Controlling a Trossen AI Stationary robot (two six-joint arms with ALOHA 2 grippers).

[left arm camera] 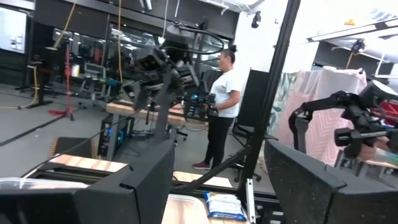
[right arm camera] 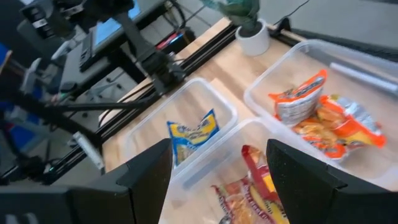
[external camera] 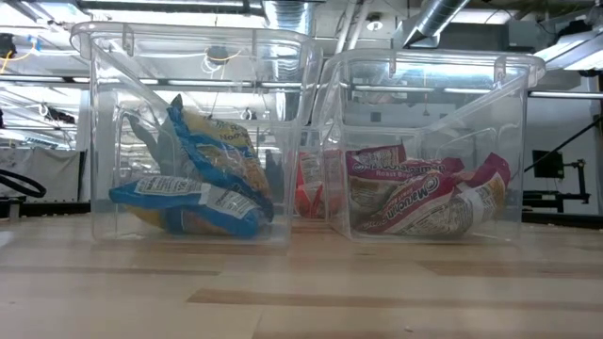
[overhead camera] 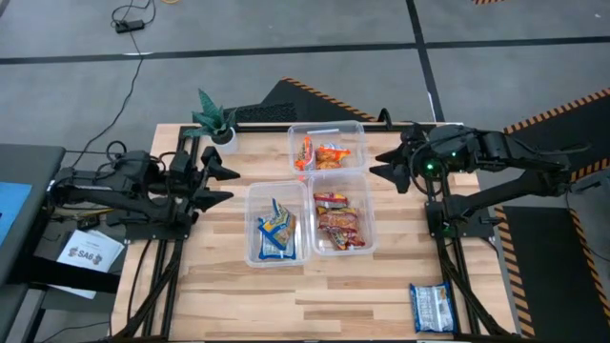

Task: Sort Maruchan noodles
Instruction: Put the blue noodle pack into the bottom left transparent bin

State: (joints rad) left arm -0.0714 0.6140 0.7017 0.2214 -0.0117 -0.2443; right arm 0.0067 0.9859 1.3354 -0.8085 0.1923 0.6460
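On the table [overhead camera: 219,295], noodles sorted into three tubs [overhead camera: 329,147], one blue packet [overhead camera: 432,307] loose near right; both grippers' fingers [right arm camera: 149,171] spread wide, empty.

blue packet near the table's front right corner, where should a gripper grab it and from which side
The blue packet lies flat and alone on the table, outside the tubs. Likely best from straight above, fingers pinching across its short width at the middle. The right gripper, open, is the nearer.

1. Even, bright overhead light; shadows on the table [overhead camera: 286,286] are soft.
2. Ceiling lights glare through the clear tubs [external camera: 193,132].
3. Right wrist view looks blurred in part.
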